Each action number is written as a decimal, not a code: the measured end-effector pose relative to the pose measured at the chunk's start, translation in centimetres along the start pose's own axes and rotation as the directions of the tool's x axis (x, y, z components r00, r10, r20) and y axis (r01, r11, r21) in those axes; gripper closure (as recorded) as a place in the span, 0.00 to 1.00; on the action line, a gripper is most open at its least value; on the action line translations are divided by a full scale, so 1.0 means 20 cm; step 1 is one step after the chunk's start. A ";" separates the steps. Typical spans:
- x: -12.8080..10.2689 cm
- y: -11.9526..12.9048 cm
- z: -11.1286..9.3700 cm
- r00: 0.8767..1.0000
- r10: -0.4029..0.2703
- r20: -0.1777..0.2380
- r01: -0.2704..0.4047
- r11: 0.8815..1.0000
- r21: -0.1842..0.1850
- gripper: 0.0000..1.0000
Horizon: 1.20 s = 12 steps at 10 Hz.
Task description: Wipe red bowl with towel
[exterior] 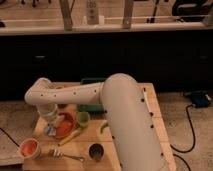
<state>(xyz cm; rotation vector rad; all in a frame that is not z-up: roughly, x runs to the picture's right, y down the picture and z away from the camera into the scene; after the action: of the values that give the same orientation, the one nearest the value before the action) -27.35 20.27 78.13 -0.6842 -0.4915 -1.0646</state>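
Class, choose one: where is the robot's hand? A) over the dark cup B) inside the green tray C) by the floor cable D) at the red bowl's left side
D: the hand is low at the left side of the red bowl, apart from the dark cup and the green tray.

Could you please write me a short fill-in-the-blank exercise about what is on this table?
The end effector is at the rim of the shallow red bowl on the ____ table.
The small round cup beside the red bowl is ____ in colour.
Between the small orange bowl and the dark metal cup lies a metal ____.
Missing words: wooden; green; spoon.
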 end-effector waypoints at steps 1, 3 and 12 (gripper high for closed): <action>0.00 0.05 -0.01 1.000 0.002 -0.001 -0.002 1.000 0.004 1.00; 0.04 0.18 -0.04 1.000 0.028 -0.008 -0.028 1.000 0.008 1.00; 0.36 0.06 -0.07 0.994 0.100 -0.052 -0.100 0.995 0.001 1.00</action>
<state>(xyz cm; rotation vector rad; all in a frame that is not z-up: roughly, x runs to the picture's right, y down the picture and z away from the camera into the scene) -23.21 15.18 81.68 -0.6742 -0.4073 -0.9862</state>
